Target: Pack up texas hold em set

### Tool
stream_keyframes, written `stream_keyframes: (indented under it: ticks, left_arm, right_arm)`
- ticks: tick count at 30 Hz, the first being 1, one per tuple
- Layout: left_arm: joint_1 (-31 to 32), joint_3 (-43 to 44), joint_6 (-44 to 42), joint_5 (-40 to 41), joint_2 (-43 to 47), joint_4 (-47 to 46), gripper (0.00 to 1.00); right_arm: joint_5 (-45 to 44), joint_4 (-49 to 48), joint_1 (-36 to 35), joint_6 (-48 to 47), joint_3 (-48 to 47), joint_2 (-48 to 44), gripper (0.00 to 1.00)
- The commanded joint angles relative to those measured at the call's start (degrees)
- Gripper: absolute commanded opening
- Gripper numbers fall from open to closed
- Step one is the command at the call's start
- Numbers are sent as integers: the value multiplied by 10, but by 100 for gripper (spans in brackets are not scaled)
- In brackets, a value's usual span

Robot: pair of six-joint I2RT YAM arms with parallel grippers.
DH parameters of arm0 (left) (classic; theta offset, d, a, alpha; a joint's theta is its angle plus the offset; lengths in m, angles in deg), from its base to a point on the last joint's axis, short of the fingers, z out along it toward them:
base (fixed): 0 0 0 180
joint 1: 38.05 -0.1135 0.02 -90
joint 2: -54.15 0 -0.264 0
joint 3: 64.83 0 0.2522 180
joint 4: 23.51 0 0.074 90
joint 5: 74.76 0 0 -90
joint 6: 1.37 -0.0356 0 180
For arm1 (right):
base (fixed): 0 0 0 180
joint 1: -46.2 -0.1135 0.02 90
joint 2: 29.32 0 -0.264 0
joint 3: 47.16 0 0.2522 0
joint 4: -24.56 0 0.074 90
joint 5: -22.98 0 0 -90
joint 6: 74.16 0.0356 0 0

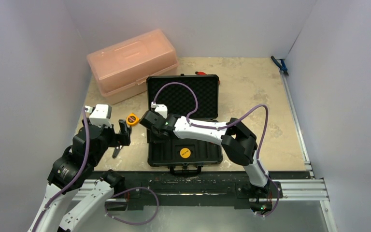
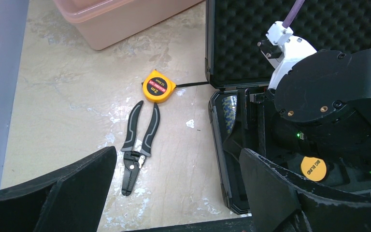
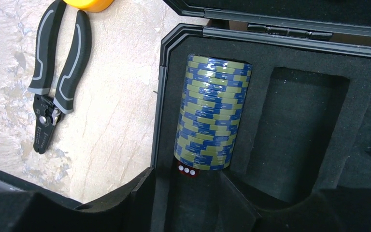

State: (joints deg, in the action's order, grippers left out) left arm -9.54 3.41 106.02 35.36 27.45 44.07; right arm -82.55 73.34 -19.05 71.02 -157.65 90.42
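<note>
Left gripper (image 2: 178, 155): fingers fully spread, empty, over table beside pliers (image 2: 133, 162) and tape measure (image 2: 158, 86) marked "2m". Open black case (image 3: 160, 96): blue-and-olive chip stack (image 3: 212, 113) lies in leftmost groove, red die (image 3: 187, 170) at its near end. Right gripper (image 3: 186, 178) above, fingers partly apart, holding nothing. Advise lifting straight up, clear of die. Yellow disc (image 2: 313, 168) reads "BIG BLIND"

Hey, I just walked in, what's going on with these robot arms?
The right hand is down in the open black case, jaws apart, just short of a blue-and-olive chip stack lying in the leftmost tray slot with a red die at its end. The next slot is empty. The left hand hangs open and empty above the table near some pliers and a yellow tape measure.
</note>
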Motion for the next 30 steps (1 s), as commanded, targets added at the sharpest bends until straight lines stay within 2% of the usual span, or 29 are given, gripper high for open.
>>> stream_keyframes:
  ticks: [1, 18, 24, 30]
  left_arm:
    - [-5, -3, 1, -3, 4, -15, 100]
    - [-8, -3, 0, -5, -2, -16, 100]
    - [-7, -3, 0, -9, -4, -16, 100]
    - [-7, -3, 0, -13, -10, -17, 100]
  right_arm:
    - [-12, 12, -1, -10, -15, -12, 54]
    - [-16, 6, -8, -40, 41, -117, 52]
    - [-65, 32, -8, -34, 97, -182, 52]
    - [-109, 58, -7, -15, 192, -262, 49]
